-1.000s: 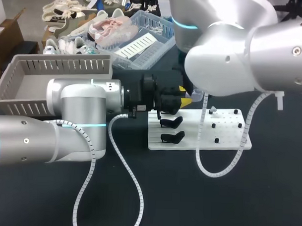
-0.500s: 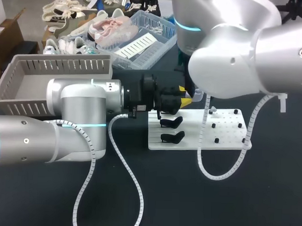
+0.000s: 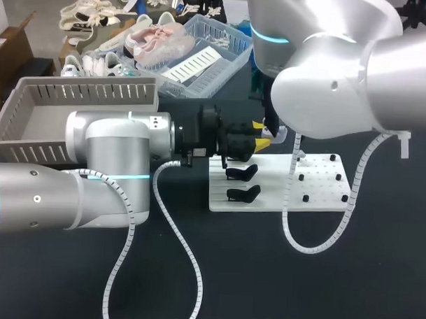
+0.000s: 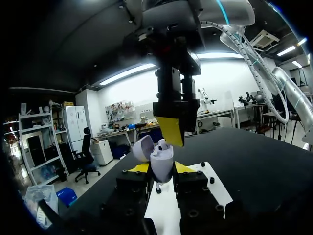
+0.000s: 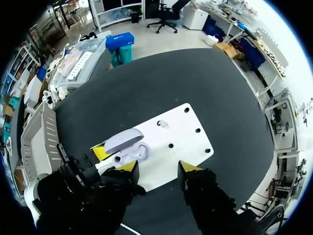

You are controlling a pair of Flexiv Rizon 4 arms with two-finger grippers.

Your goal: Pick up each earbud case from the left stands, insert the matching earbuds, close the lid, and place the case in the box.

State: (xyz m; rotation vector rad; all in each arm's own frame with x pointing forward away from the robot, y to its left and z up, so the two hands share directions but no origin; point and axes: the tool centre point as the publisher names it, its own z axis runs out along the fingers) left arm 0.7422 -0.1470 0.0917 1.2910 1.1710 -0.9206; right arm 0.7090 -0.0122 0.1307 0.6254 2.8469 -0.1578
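Left wrist view, earbud case (image 4: 161, 165) clamped between left jaws, right jaws spread above

One white earbud case (image 4: 161, 161), lid open. Two black stands (image 3: 242, 173) sit on one white board (image 3: 323, 200). One grey box (image 3: 82, 92) is left of the board.

I can't read any words or numbers anywhere here. The white board (image 3: 324, 190), the earbud case (image 4: 162, 166) and the grey box (image 3: 82, 92) show me no letters I can make out.
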